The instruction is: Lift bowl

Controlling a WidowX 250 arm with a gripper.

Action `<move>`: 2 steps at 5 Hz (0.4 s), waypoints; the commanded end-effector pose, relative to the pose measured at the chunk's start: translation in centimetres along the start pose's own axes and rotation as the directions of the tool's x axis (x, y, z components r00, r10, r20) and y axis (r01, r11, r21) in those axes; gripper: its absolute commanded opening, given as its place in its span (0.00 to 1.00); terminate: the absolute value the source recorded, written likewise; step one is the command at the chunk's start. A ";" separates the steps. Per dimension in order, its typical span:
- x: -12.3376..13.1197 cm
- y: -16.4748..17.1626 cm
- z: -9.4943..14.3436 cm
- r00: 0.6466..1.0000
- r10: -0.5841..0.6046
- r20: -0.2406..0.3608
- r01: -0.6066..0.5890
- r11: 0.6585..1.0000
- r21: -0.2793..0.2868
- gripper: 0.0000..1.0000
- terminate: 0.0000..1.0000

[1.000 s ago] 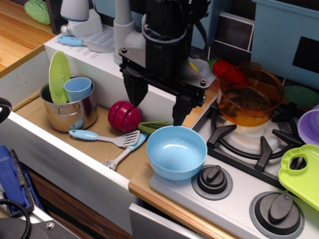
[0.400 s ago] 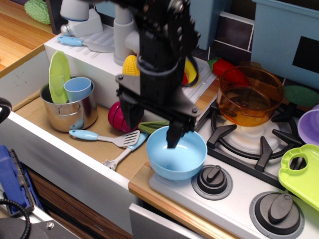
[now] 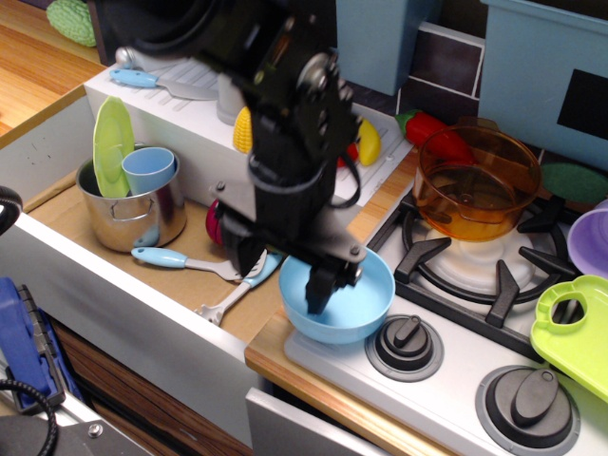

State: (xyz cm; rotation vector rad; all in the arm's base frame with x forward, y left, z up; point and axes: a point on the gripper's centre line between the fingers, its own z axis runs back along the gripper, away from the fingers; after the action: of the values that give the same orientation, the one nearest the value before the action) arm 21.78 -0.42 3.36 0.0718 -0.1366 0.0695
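The light blue bowl (image 3: 356,302) sits upright on the counter's front edge, just left of the stove knobs. My black gripper (image 3: 282,275) has come down over its left rim. The jaws are open and straddle the rim: one finger (image 3: 320,288) reaches inside the bowl, the other (image 3: 237,255) hangs outside over the sink. The arm hides part of the bowl's left rim. The bowl rests on the counter.
A transparent orange pot (image 3: 475,182) stands on the back burner. A steel pot (image 3: 133,204) with a small blue cup (image 3: 148,168) and green plate sits in the sink, with a blue spatula (image 3: 180,259). Stove knobs (image 3: 406,344) lie right of the bowl. A green lid (image 3: 575,328) is at right.
The gripper has moved forward, down and a little left, from behind the bowl to its left rim, with one finger now inside. The bowl has not moved.
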 end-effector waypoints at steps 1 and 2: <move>0.0 0.0 -0.9 0.999 -0.001 0.053 0.001 1.000 0.008 1.00 0.00; 0.0 -0.2 -1.5 0.997 0.010 0.071 -0.010 1.000 0.004 0.00 0.00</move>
State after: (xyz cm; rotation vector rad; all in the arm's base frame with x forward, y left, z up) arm 21.82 -0.38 1.63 0.0806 -0.2006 0.0863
